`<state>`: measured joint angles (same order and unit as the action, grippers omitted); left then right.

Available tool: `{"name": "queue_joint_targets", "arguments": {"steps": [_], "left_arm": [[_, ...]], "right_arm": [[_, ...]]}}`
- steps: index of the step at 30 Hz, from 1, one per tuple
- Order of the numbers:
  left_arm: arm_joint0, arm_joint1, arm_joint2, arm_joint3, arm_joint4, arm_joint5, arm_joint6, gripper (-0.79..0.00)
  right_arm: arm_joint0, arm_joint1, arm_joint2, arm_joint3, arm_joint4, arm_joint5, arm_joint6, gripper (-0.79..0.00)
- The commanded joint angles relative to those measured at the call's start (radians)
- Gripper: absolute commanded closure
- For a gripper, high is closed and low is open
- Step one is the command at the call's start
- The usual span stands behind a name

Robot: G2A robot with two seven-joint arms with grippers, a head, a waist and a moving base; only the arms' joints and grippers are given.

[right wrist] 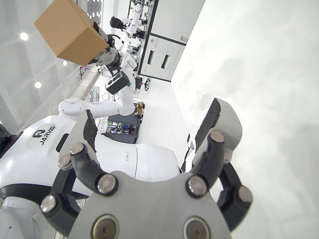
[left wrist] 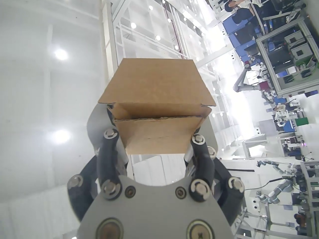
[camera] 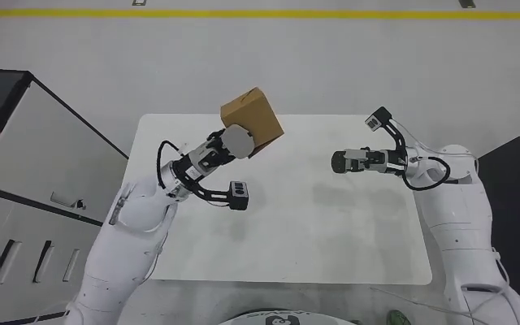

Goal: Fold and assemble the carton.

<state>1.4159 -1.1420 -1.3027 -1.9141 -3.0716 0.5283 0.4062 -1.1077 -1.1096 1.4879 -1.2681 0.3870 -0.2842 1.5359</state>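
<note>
- The carton (camera: 253, 120) already stands up as a box, with its side walls squared and closed faces towards the right wrist camera.
- The left gripper (left wrist: 154, 140) is clamped on it and holds it in the air above the back part of the table (camera: 325, 244), a little left of the middle.
- At the gripped end, one flap (left wrist: 155, 131) is bent but a gap shows behind it, so that end looks unfinished.
- The right gripper (right wrist: 152, 123) hangs over the table with fingers spread and empty, well apart from the carton.
- What is left is probably tucking that end shut.
</note>
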Motion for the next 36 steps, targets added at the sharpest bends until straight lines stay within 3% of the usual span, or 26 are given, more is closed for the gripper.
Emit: {"name": "queue_joint_targets", "arguments": {"steps": [1,7,13,16,21,33,36], "left_arm": [[0.012,-0.013,0.018,0.000,0.000,-0.001,-0.020,0.000],[0.036,-0.061,0.045,0.004,0.000,-0.017,-0.043,0.000],[0.002,-0.094,-0.027,0.023,0.000,-0.004,0.023,0.000],[-0.031,-0.089,-0.088,0.039,0.000,0.051,0.111,0.000],[-0.058,-0.077,-0.154,0.056,0.025,0.172,0.158,0.000],[-0.095,-0.072,-0.166,0.062,0.404,0.400,0.017,0.000],[-0.095,-0.072,-0.166,0.062,0.404,0.400,0.017,0.000]], "right_arm": [[0.000,0.000,0.000,0.000,0.000,0.000,0.000,-0.785],[0.000,0.000,0.000,0.000,0.000,0.000,0.000,-0.785],[0.000,0.000,0.000,0.000,0.000,0.000,0.000,-0.785],[0.000,0.000,0.000,0.000,0.000,0.000,0.000,-0.785],[0.000,0.000,0.000,0.000,0.000,0.000,0.000,-0.785],[0.000,0.000,0.000,0.000,0.000,0.000,0.000,-0.785],[0.000,0.000,0.000,0.000,0.000,0.000,0.000,-0.785]]}}
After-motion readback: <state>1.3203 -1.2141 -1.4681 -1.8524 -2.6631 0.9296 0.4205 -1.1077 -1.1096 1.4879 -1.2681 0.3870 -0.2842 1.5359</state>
